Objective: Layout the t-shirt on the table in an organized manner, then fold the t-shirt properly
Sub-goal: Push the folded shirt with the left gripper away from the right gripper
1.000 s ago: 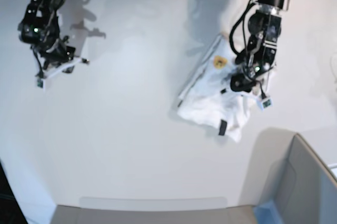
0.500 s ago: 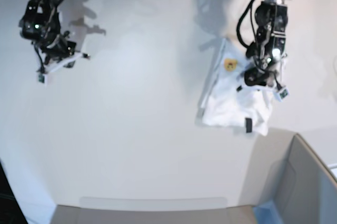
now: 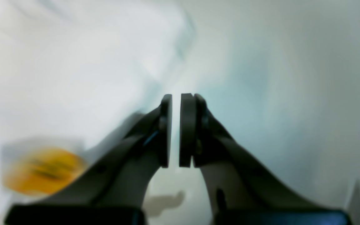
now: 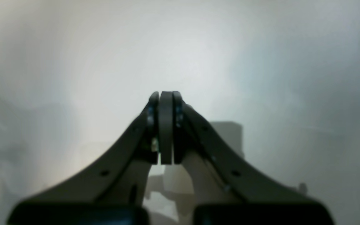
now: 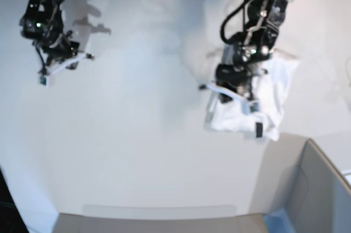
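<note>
While the shirt (image 5: pixel 266 98) is lying folded in a flat packet on the table (image 5: pixel 137 134), near the grey box (image 5: pixel 318 189) at the corner, it is looking light, soft and limp; it will likely sag and slide on the smooth top, so the best hold is probably a pinch at an edge or corner, such as the hem or a shoulder. The left gripper (image 3: pixel 175 129) is hovering over the folded shirt's edge, its jaws standing almost together with a thin bare gap between them, gripping nothing that shows. The right gripper (image 4: pixel 166 128) is hanging well apart from the shirt over bare table, its jaws pressed fully together and holding nothing.
</note>
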Tool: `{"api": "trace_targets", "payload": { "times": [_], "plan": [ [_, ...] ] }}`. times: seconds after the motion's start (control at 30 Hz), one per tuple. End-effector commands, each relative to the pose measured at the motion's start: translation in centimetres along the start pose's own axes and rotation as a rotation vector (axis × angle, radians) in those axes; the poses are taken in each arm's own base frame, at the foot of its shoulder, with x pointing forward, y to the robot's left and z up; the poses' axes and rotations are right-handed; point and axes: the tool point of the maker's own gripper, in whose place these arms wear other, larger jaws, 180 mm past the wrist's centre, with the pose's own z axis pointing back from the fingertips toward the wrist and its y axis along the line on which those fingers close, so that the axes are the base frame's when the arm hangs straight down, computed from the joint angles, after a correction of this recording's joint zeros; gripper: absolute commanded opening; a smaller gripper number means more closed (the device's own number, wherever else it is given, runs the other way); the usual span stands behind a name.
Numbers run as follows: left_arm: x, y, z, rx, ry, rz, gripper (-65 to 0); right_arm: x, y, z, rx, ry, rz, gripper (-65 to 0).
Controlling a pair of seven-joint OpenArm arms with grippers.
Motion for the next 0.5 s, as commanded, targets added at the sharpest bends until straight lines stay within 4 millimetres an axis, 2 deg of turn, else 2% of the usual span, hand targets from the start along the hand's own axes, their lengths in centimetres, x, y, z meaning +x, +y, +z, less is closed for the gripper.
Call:
{"api": "trace_targets", "payload": {
  "times": [0.0,0.1,0.2,0.27,0.37,0.47],
  "plan": [
    [2.1,-1.2,0.1,-0.017,-0.064,-0.026,-61.0,1.3,0.1,0.5,0.005,-0.046,0.013,-65.0],
    [0.9,-2.0,-0.9,-0.02,-0.012,-0.011,-61.0,1.3,0.1,0.5,0.005,-0.046,0.013,-65.0],
    [-0.3,-1.3,-2.2,0.012,0.035,-0.002,-61.0,1.3,0.1,0.5,0.005,-0.046,0.013,-65.0],
    [0.5,-0.8,-3.1,0.037,0.032,-0.011,-61.0,1.2,0.1,0.5,0.004,-0.044,0.013,-65.0],
    [0.6,0.5,-4.4,0.082,0.049,-0.01,-61.0,1.0,0.1,0.5,0.003,-0.038,0.013,-65.0],
    [1.6,0.8,-4.6,0.093,0.032,-0.016,-61.0,1.0,0.1,0.5,0.003,-0.038,0.013,-65.0]
  ]
}}
